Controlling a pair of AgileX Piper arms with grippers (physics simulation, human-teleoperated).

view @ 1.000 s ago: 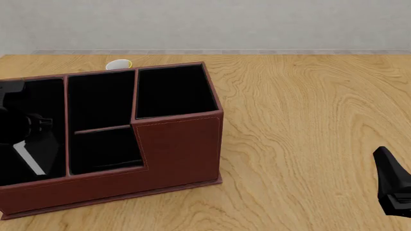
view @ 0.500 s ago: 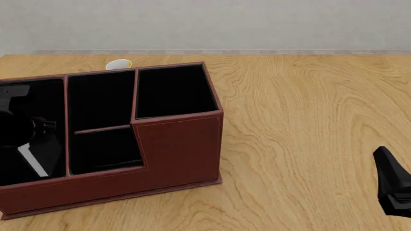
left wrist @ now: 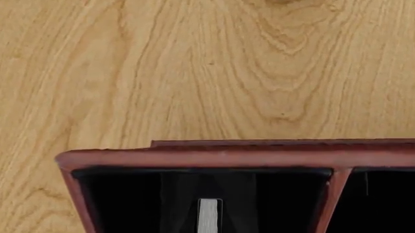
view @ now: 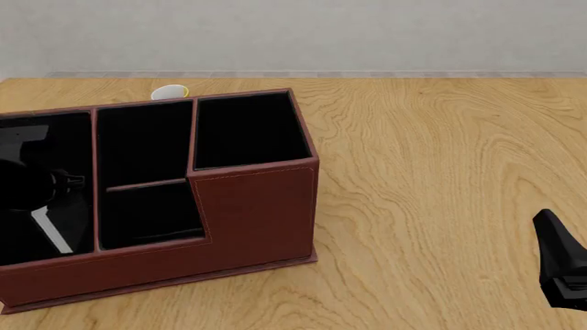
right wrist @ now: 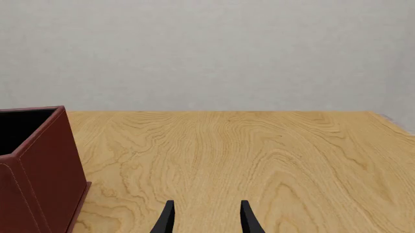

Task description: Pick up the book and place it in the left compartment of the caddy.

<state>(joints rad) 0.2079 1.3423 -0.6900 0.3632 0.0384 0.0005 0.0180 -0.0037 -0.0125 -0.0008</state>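
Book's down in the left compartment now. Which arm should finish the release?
Left. Its hand is already over the left compartment of the caddy, with the book showing below it. The right hand sits open, far off over bare table.

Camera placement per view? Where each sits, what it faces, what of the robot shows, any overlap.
Front: fixed, above and behind the arms, looking down at the caddy; left arm over the left compartment, right hand at the edge.
Left wrist: looks down into the left compartment at the book; no fingers visible.
Right wrist: low, faces the far wall; open fingertips show.
Shared: the caddy appears in all three views.
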